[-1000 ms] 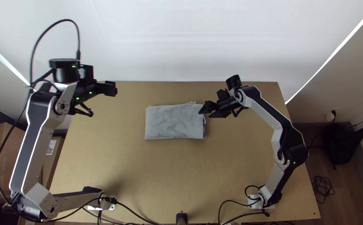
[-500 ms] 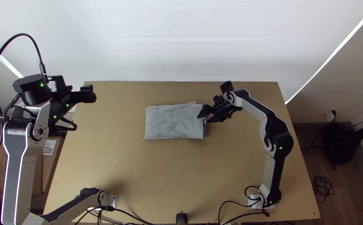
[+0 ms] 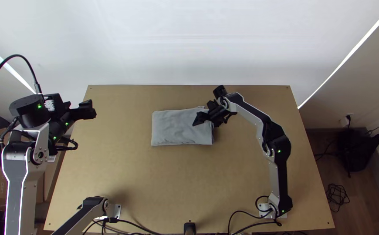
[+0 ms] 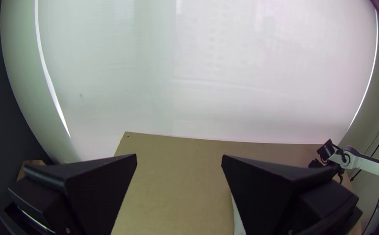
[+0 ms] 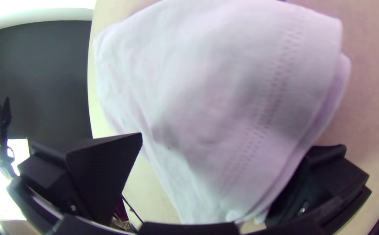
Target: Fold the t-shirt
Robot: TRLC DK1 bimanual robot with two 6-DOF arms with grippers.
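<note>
Firstly, you have two hands and one t-shirt. Your left hand, by the left side of the bench, is released, two fingers apart. The grey t-shirt lies folded in a rectangle, centrally. Your right hand, at its right end, is released, one finger partly covered by it.
</note>
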